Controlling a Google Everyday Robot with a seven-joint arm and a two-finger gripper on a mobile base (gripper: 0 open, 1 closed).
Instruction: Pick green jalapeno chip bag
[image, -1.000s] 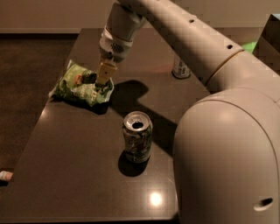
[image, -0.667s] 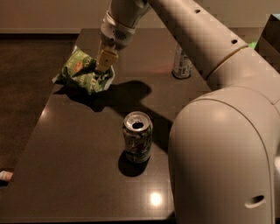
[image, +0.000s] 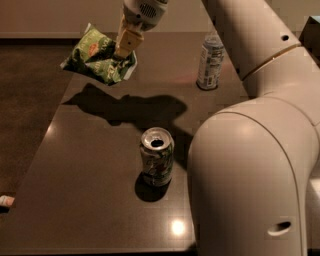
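Gripper (image: 123, 52) clamps the green jalapeno chip bag (image: 92, 56) by one edge above the table (image: 75, 190), where its crinkly film could slip free.

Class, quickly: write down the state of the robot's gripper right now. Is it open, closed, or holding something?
Gripper: closed on the green chip bag, holding it in the air above the table.

The gripper (image: 126, 49), clamped on the green jalapeno chip bag (image: 95, 57), hung above the far left part of the table (image: 75, 190), with open air beneath the bag. An upright soda can (image: 157, 156) stood mid-table. A bottle stood far right. The arm body (image: 250, 175) blocked the near right side.
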